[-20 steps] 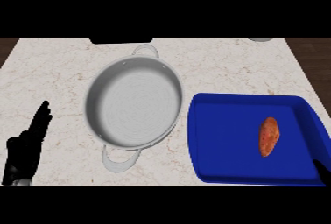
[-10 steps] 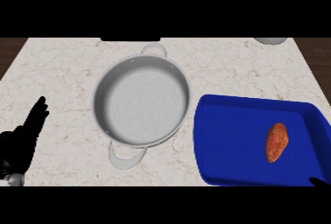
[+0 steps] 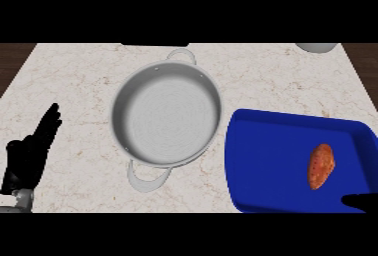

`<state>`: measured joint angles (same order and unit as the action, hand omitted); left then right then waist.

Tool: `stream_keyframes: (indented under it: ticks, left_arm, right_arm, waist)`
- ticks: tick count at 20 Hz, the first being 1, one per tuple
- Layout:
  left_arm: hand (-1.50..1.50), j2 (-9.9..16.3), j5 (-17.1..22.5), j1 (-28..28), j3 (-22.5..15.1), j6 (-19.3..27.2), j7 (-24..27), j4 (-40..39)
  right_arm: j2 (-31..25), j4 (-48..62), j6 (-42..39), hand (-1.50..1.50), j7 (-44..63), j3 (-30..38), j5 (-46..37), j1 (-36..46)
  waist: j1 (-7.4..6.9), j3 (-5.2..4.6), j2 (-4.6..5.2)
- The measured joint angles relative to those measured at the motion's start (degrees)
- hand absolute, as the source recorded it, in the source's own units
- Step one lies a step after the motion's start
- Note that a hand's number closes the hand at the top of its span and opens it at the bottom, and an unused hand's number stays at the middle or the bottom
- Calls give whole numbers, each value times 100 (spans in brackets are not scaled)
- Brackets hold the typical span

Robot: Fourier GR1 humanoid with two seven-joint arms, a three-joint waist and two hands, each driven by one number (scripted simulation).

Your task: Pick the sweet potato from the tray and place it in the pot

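While left hand (image 3: 29, 155) rests fingers straight, right hand's (image 3: 360, 201) unclear, marble counter (image 3: 74, 75) meets dark floor (image 3: 11, 62).

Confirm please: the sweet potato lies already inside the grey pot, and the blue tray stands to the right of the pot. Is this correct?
Not quite. The head view shows the sweet potato lying in the blue tray, not inside the grey pot, which holds nothing. The tray does stand to the right of the pot.

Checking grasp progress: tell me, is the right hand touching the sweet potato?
Apart. The head view shows bare blue tray between the right hand and the sweet potato.
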<state>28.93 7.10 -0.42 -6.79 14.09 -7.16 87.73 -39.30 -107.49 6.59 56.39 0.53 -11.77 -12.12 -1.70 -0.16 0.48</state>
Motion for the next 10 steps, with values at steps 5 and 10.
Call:
stream_keyframes:
  ticks: [5, 10]
  left_arm:
    - [0, -90, -69, -50, 19, -20, 6, -108]
    - [0, -72, -49, 71, 177, -165, 6, -50]
  right_arm:
    - [-74, 688, -715, -150, 416, -169, 675, 964]
    - [65, 1321, -1016, -150, 531, -367, 904, 1675]
  waist:
    - [11, 8, -12]
    - [55, 12, -29]
